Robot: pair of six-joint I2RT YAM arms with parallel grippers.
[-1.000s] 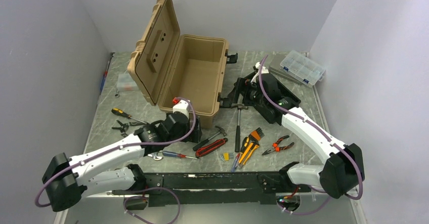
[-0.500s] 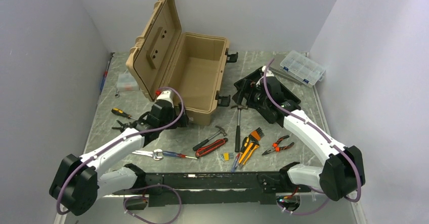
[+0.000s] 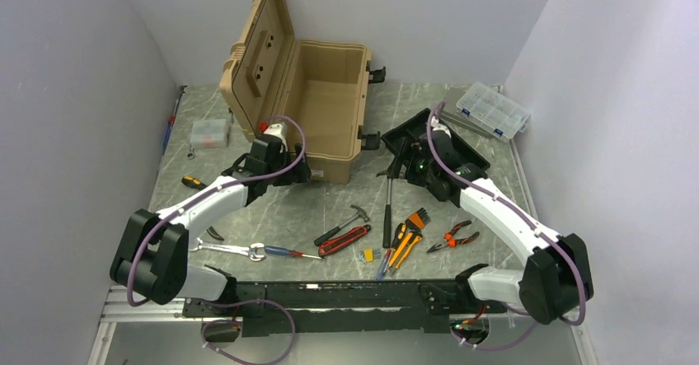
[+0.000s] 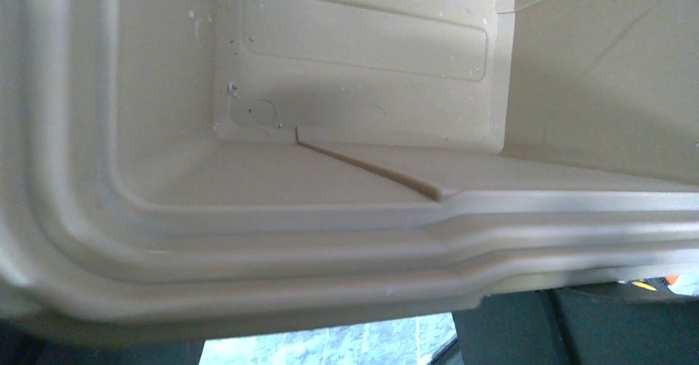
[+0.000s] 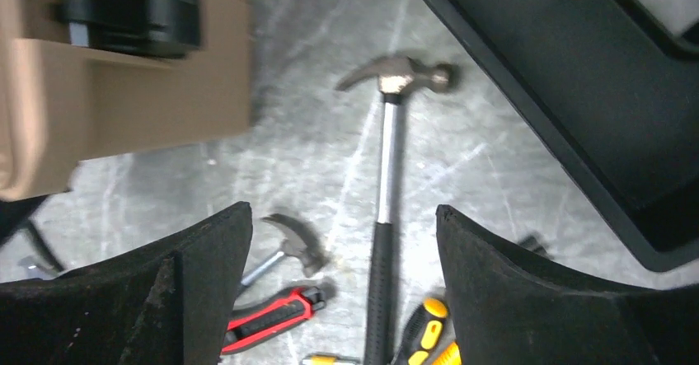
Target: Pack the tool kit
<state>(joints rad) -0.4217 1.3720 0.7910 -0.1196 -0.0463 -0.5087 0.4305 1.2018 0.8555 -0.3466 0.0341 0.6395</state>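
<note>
**Fig.** Tabletop [image 3: 330, 204] from above, plus both wrist views.

**Task item.** Toolbox [image 3: 330, 109] stands at the far edge, left of centre. Its lid [image 3: 262, 56] is upright on the left side, 2 black latches sit on the right wall, and the cavity faces up.

**Grippers.**
- L gripper [image 3: 293, 170] sits at the box's near-left corner. Its wrist view is filled by the tan rim and inner walls. Dark finger shapes below the rim stand wide apart w/ tabletop btw. them. Whether they bear on the box cannot be told.
- R gripper [image 5: 342, 217] hangs above the hammers, fingers wide apart, nothing btw. them.

**Edges and room.**
- Insert tray [image 5: 577, 93] lies just right of the box, partly under the R arm.
- Organiser case [image 3: 493, 109] sits in the far right corner.
- Small clear box [image 3: 210, 132] sits near the left edge.
- A bare strip of tabletop runs btw. the box front and the tool row along the near edge.

**Count.**
- 2 hammers: large [image 5: 383, 217] and small [image 5: 288, 250]
- 1 red utility knife [image 5: 272, 320]
- 1 red-handled pliers [image 3: 453, 236]
- 1 wrench [image 3: 235, 250]
- 1 red-blue screwdriver [image 3: 284, 252]
- 1 yellow-black screwdriver [image 3: 191, 182]
- orange-handled drivers [image 3: 404, 245], bunched, no. unclear
</note>
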